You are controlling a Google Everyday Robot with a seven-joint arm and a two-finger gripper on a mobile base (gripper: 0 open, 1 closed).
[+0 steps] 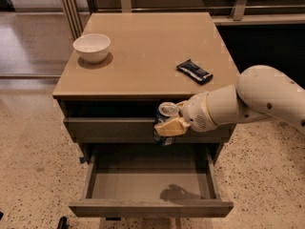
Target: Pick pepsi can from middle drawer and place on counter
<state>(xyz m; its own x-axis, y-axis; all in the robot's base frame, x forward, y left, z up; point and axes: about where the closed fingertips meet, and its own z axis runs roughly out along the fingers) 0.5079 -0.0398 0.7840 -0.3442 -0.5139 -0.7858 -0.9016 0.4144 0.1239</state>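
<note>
My gripper is shut on the pepsi can, a small dark blue can with a silver top. It holds the can upright in the air, in front of the cabinet, just below the front edge of the tan counter. The middle drawer is pulled open below the can, and its grey inside shows only the arm's shadow. My white arm reaches in from the right.
A white bowl stands on the counter's left side. A flat dark snack-bar wrapper lies on its right side. The speckled floor surrounds the cabinet. A dark shelf unit stands behind at the right.
</note>
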